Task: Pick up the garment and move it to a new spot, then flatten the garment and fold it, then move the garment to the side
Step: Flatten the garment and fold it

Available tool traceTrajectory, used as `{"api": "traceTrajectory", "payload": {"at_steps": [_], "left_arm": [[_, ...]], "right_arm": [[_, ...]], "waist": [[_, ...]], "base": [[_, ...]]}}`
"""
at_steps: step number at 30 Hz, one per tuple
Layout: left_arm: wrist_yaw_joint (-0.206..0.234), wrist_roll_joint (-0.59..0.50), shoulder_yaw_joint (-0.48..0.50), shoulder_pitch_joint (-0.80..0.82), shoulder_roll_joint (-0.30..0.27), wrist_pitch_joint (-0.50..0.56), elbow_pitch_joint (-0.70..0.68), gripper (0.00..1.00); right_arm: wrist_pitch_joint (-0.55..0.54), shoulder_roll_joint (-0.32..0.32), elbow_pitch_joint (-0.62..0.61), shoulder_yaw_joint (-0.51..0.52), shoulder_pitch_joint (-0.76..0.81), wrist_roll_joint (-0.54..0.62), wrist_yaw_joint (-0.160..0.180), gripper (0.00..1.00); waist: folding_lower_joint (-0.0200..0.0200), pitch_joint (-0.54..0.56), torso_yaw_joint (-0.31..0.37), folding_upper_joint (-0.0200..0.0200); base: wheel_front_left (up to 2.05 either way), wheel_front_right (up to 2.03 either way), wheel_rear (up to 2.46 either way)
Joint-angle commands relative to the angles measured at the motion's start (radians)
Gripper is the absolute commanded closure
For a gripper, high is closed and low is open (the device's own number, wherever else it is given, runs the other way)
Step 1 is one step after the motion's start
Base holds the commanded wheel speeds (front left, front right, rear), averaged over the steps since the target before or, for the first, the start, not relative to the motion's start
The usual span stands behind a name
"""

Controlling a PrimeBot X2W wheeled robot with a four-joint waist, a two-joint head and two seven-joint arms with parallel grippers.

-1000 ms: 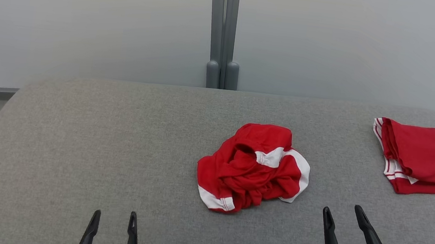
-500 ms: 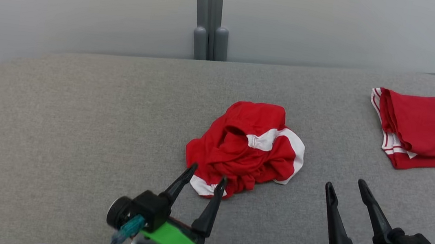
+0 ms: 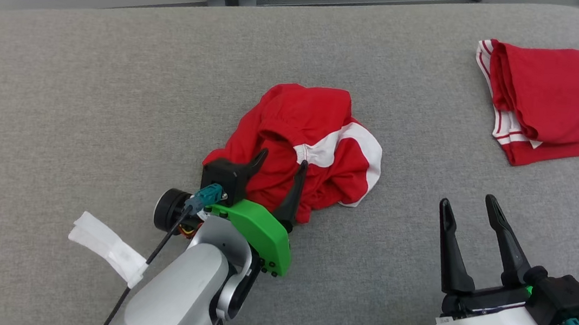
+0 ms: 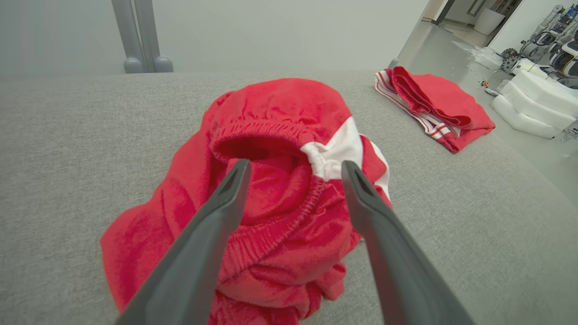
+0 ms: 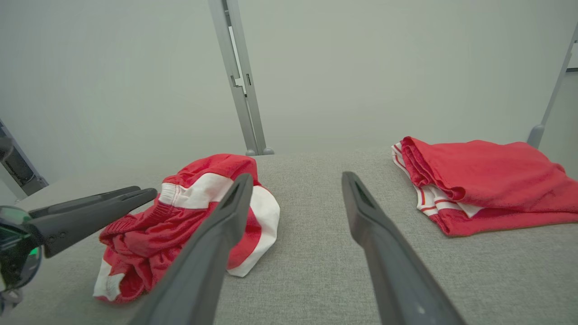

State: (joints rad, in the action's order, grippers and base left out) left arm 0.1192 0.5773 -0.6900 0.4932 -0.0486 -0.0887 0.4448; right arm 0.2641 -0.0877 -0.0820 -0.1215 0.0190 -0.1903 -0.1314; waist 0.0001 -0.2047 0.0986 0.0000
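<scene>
Head view: a crumpled red cloth garment with white trim (image 3: 299,147) lies near the middle of the grey fabric-covered surface (image 3: 83,106). The left gripper (image 3: 284,157) hovers over the heap's near side, fingers spread wide and holding nothing. The right gripper (image 3: 467,200), equally wide and empty, is toward the near right edge, apart from the cloth. A folded red garment with white stripes (image 3: 563,101) rests by the far right corner.

Left wrist view: the fingers straddle a gathered elastic waistband (image 4: 266,132). That thicker band looks the surest place to pinch. The cloth seems light, soft and limp, and is likely to sag.

Right wrist view: the heap lies left of the open fingers, untouched.
</scene>
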Motion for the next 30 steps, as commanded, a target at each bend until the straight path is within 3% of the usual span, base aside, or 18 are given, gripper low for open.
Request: {"api": "traceTrajectory", "payload": {"at_steps": [1, 9, 10, 12, 13, 14, 16, 23, 26, 30], "left_arm": [[0.005, 0.026, -0.003, 0.027, -0.005, -0.002, 0.005, 0.0], [0.012, 0.082, -0.027, 0.063, -0.005, -0.019, 0.034, 0.0], [0.013, 0.083, -0.029, 0.068, -0.005, -0.026, 0.038, 0.13], [0.015, 0.093, -0.029, 0.069, -0.005, -0.039, 0.04, 0.55], [0.016, 0.096, -0.032, 0.071, -0.005, -0.043, 0.041, 0.62], [0.016, 0.101, -0.036, 0.072, -0.005, -0.047, 0.04, 0.81], [0.017, 0.109, -0.041, 0.069, -0.005, -0.05, 0.038, 0.99], [0.001, 0.116, -0.04, 0.059, -0.014, -0.082, -0.015, 1.0], [-0.031, 0.12, -0.049, 0.099, -0.024, -0.062, -0.06, 1.0], [-0.092, 0.154, -0.054, 0.2, -0.028, 0.041, -0.124, 1.0]], "right_arm": [[0.0, 0.002, 0.0, 0.001, -0.015, -0.003, 0.002, 0.0], [0.0, 0.009, 0.001, 0.004, -0.025, -0.004, 0.002, 0.0], [0.0, 0.01, 0.0, 0.003, -0.026, -0.003, 0.002, 0.0], [0.0, 0.01, 0.0, 0.003, -0.027, -0.003, 0.002, 0.0], [0.0, 0.011, 0.002, 0.004, -0.026, -0.002, 0.002, 0.0], [0.0, 0.011, 0.003, 0.004, -0.023, -0.001, 0.002, 0.0], [0.0, 0.009, 0.006, 0.004, -0.017, 0.0, 0.002, 0.0], [0.0, 0.01, 0.012, 0.006, -0.009, 0.005, 0.002, 0.0], [0.0, 0.012, 0.018, 0.001, -0.018, 0.006, 0.002, 0.0], [0.0, 0.016, 0.021, -0.007, -0.033, 0.004, 0.002, 0.0]], "waist": [[-0.0001, -0.055, 0.055, 0.0], [-0.0001, -0.065, 0.061, 0.0], [-0.0001, -0.066, 0.062, 0.0], [-0.0001, -0.066, 0.063, 0.0], [-0.0001, -0.065, 0.063, 0.0], [-0.0001, -0.064, 0.062, 0.0], [-0.0001, -0.061, 0.062, 0.0], [-0.0001, -0.049, 0.06, 0.0], [-0.0001, -0.04, 0.065, 0.0], [-0.0001, -0.029, 0.079, 0.0]], "base": [[0.0, 0.0, 0.0], [0.0, 0.0, 0.0], [0.0, 0.0, 0.0], [0.0, 0.0, 0.0], [0.0, 0.0, 0.0], [0.0, 0.0, 0.0], [0.0, 0.0, 0.0], [0.0, 0.0, 0.0], [0.0, 0.0, 0.0], [0.0, 0.0, 0.0]]}}
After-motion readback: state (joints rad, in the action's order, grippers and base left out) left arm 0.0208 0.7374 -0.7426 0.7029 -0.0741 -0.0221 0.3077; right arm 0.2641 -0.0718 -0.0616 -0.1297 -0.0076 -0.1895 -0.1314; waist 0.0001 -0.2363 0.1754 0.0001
